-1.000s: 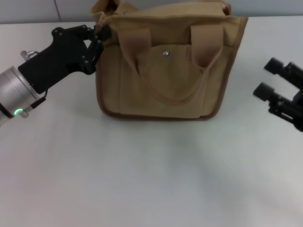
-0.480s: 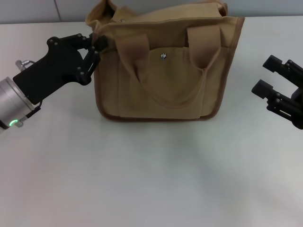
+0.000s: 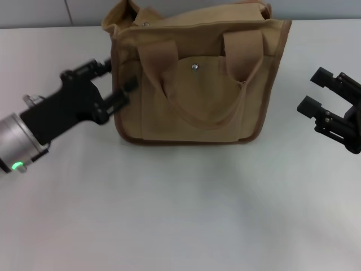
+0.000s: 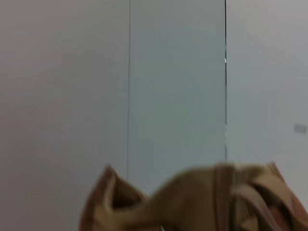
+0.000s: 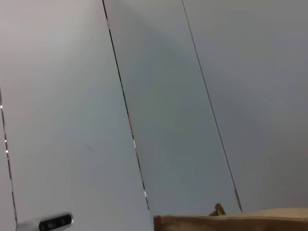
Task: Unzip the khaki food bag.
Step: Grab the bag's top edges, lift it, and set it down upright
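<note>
Surface: one white table (image 3: 180,214).
Bags: one khaki food bag (image 3: 194,79) is standing upright at the table's far middle, showing one handle.
Grippers: two; left gripper (image 3: 115,82) is spreading its fingers beside the bag's left edge; right gripper (image 3: 316,93) is waiting released, well apart.

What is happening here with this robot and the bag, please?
The robot is working on unzipping the khaki food bag, which stands upright on the white table. The left tool is open beside the bag's left side, its fingers spread and holding nothing. The right tool waits open, well apart from the bag's right side. Whether the zipper on top is open cannot be seen.
</note>
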